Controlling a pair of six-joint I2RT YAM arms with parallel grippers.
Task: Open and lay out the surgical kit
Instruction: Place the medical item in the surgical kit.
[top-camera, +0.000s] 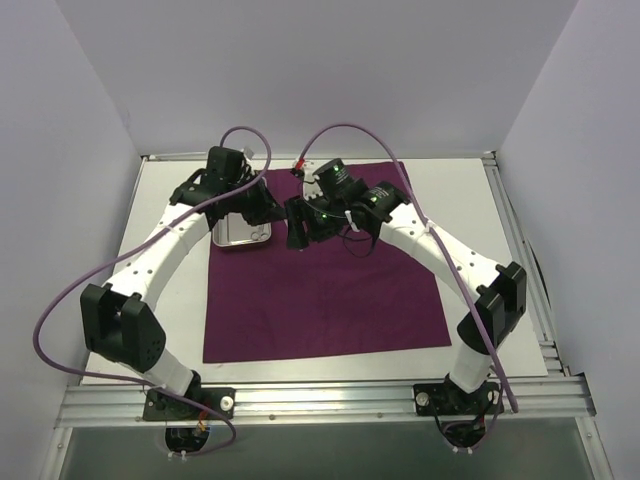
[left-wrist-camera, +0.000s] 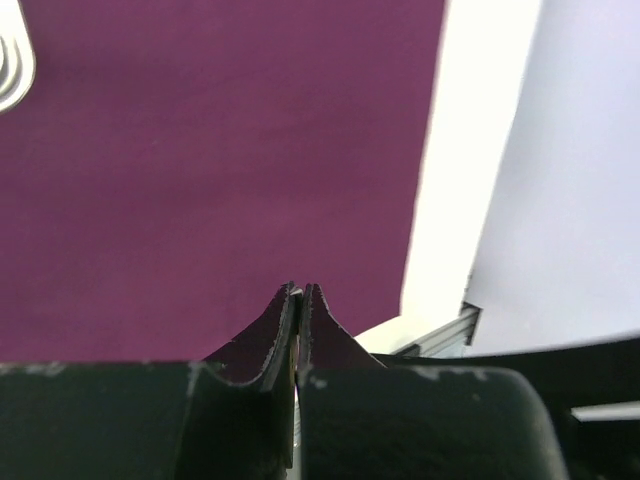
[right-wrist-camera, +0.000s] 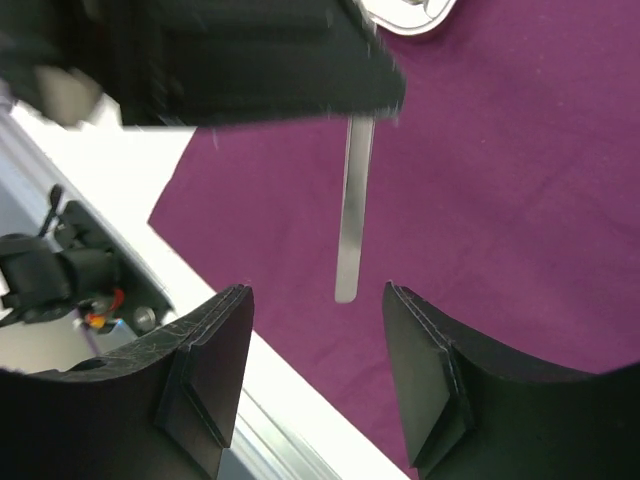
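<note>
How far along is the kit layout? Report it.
Done: the cloth lies spread flat, with the tray near its left edge. In hand: the left fingers pinch slim tweezers dangling over the cloth; the right fingers stand open near their tip. Left: set the tweezers down.

No writing, label, brand, number or sign can be read anywhere, whether on the purple cloth, the steel tray or the bench.

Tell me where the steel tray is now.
In the top view, the steel tray lies at the far-left edge of the purple cloth, partly under the left arm.
</note>
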